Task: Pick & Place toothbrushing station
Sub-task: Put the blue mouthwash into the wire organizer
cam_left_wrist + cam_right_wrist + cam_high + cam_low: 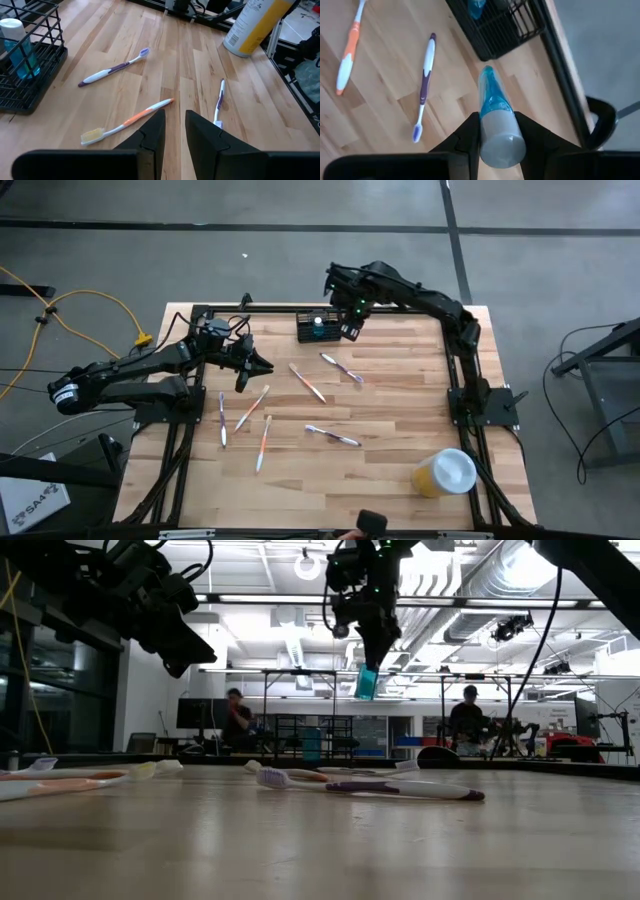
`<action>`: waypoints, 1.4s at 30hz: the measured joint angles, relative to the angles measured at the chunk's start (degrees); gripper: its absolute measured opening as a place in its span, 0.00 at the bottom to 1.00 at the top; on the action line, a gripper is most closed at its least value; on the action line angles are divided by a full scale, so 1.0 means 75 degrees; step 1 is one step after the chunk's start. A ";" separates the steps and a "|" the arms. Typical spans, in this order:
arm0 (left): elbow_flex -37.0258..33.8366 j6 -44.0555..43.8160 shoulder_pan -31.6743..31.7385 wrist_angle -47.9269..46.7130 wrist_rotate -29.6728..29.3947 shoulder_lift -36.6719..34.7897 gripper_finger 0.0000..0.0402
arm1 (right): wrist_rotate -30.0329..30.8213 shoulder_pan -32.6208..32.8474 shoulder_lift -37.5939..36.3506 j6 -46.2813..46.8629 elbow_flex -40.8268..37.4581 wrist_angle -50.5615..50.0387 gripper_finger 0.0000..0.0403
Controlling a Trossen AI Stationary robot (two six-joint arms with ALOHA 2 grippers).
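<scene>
The right wrist view shows the right claw [496, 131] clamped on a small bottle of blue liquid near the black wire caddy [506, 27]; the left claw [175, 131] hangs slightly parted, empty, above the tabletop [190, 60].

Black wire caddy [318, 327] upright, table's far edge.

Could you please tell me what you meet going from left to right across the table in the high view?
Left gripper → orange toothbrush → black caddy → purple toothbrush → right gripper, holding a blue bottle → white and yellow canister.
</scene>
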 joint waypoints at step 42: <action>0.0000 0.0000 0.0000 -0.0001 0.0000 -0.0003 0.18 | -0.0237 0.0333 0.0252 -0.2193 0.0052 0.2188 0.22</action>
